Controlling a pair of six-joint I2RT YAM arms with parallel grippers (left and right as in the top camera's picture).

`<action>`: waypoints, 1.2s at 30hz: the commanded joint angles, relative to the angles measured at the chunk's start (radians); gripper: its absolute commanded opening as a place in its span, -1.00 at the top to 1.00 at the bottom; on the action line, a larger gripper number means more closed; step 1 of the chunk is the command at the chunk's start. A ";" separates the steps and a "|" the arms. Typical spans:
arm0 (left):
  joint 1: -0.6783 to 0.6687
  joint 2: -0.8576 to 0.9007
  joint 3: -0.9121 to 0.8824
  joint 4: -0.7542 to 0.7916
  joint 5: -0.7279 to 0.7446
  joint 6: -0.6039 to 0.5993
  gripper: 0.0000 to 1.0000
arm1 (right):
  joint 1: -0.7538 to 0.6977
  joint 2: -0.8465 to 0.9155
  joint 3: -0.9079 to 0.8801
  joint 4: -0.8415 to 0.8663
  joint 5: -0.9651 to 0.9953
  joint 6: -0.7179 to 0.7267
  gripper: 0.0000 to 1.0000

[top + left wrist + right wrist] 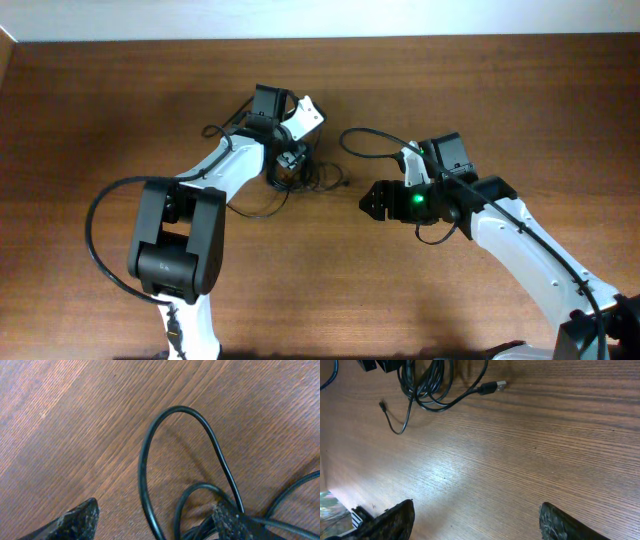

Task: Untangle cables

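Note:
The cables point(300, 176) are thin black cords in a tangle on the wooden table, just left of centre. My left gripper point(290, 163) is down over the tangle. In the left wrist view it point(156, 505) is open, with black cable loops point(142, 460) lying between its fingers and several strands by the right finger. My right gripper point(368, 204) is open and empty, well above bare wood to the right of the tangle. In the right wrist view point(476, 507) the tangle point(427, 385) lies ahead, with a silvery USB plug point(495, 386) and a small dark plug point(382, 405) sticking out.
One thin strand point(262, 210) trails from the tangle toward the left arm. The right arm's own thicker black cable point(362, 133) arcs above the table near the tangle. The table's far edge point(320, 40) meets a white wall.

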 commanded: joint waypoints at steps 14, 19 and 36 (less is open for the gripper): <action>0.023 0.089 0.006 -0.123 -0.008 -0.087 1.00 | -0.002 -0.023 0.005 -0.001 -0.003 -0.007 -0.60; 0.037 0.083 0.074 -0.150 -0.014 -0.542 1.00 | -0.001 -0.023 0.005 0.000 -0.061 -0.007 -0.60; 0.067 -0.271 0.148 -0.285 0.259 -0.928 1.00 | 0.000 -0.023 0.005 0.176 -0.376 -0.004 -0.60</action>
